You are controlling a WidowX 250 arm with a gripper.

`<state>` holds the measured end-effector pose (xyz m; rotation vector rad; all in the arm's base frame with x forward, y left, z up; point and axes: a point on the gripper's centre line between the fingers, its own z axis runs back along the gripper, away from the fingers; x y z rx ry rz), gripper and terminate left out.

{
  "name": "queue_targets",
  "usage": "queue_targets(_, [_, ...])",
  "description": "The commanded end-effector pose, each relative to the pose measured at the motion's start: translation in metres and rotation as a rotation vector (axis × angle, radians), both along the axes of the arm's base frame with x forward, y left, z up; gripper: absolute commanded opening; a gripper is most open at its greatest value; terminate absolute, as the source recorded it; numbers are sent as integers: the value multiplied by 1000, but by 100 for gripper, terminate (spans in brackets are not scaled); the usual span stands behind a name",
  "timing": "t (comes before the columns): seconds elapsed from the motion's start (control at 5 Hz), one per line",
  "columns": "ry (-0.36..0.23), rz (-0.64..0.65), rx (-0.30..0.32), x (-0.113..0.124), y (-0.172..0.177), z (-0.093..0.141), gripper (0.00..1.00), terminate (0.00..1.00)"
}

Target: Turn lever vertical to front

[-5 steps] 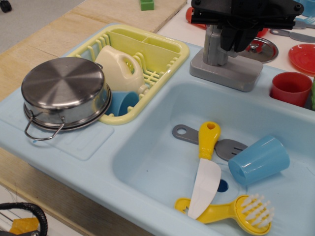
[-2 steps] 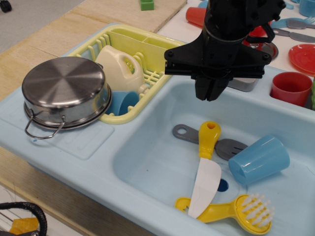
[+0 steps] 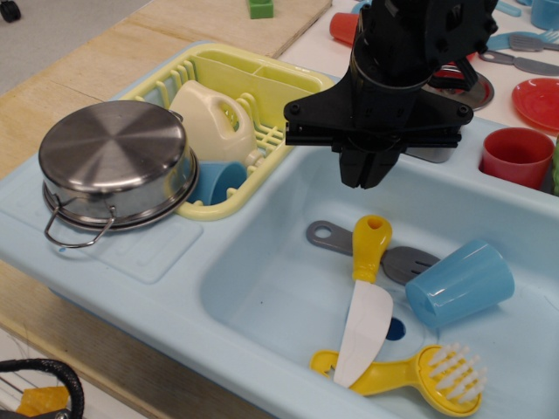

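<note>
One black gripper (image 3: 367,170) hangs over the rear part of the light blue sink (image 3: 262,288), its fingers pointing down and pressed close together with nothing visible between them. Its wide black body covers most of the gray toy tap (image 3: 432,153), of which only a strip of the base shows at the sink's back edge. The lever cannot be seen; it lies somewhere behind the gripper body, and its direction cannot be told.

Inside the basin lies a knife with a yellow handle (image 3: 365,297), its white blade pointing toward the front. It crosses over a flat gray spatula (image 3: 327,236), whose holed handle shows on the left. A blue cup (image 3: 458,284) lies on its side to the right, touching the spatula's blade end. A yellow brush with white bristles (image 3: 428,375) rests at the front of the basin, partly under the knife blade.

Left of the basin, a yellow dish rack (image 3: 288,87) holds a cream jug (image 3: 214,122) and a second blue cup (image 3: 214,183). An upturned steel pot (image 3: 113,166) sits on the drainboard, touching the rack. A red cup (image 3: 515,157) stands at the right rear, well apart from the gripper.
</note>
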<state>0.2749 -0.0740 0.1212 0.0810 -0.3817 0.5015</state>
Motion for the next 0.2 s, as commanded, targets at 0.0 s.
queue_targets(0.0, [-50, -10, -17, 3, -3, 15, 100, 100])
